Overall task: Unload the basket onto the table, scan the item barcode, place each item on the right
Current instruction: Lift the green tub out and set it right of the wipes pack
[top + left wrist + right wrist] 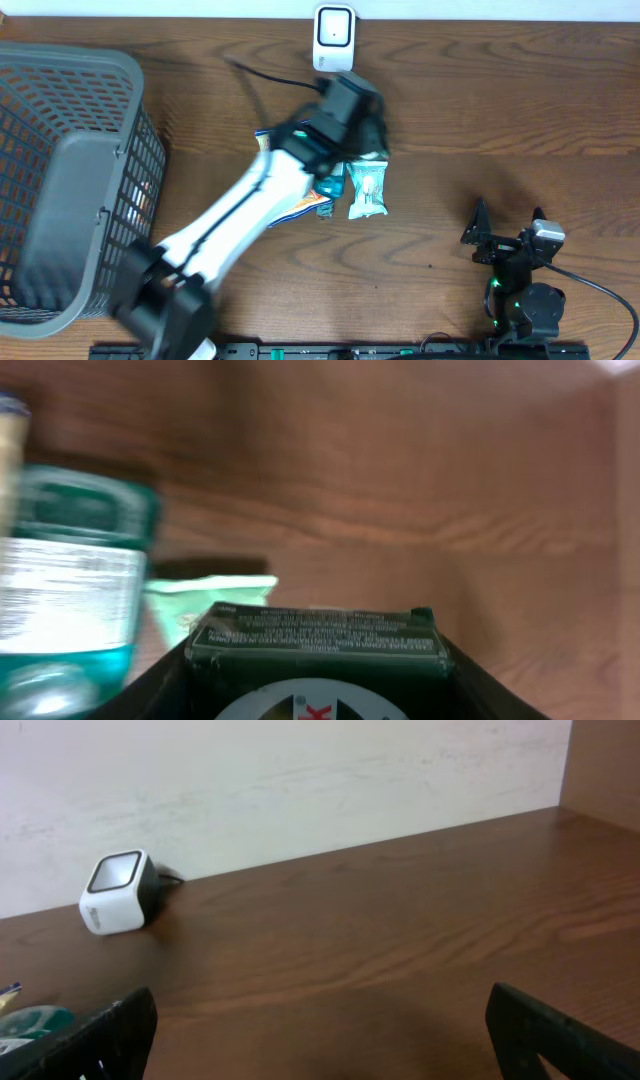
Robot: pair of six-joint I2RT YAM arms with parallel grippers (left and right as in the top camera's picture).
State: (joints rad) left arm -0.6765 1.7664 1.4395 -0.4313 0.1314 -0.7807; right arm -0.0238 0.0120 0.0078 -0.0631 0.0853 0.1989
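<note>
My left gripper (362, 112) is shut on a dark green box (374, 132) and holds it above the table just in front of the white barcode scanner (333, 38). The left wrist view shows the box (318, 632) wedged between the black fingers of the left gripper (318, 665), with its printed white text facing up; I cannot make out a barcode. My right gripper (505, 238) rests at the front right, open and empty. In the right wrist view the right gripper (330, 1040) has its fingers wide apart, with the scanner (118, 892) far off to the left.
A grey mesh basket (70, 180) fills the left side. Under the left arm lie a pale green packet (366, 188), a teal bottle (330, 182) and other packs. The bottle (70, 590) and packet (205, 600) also show in the left wrist view. The left arm's black cable (262, 74) runs left.
</note>
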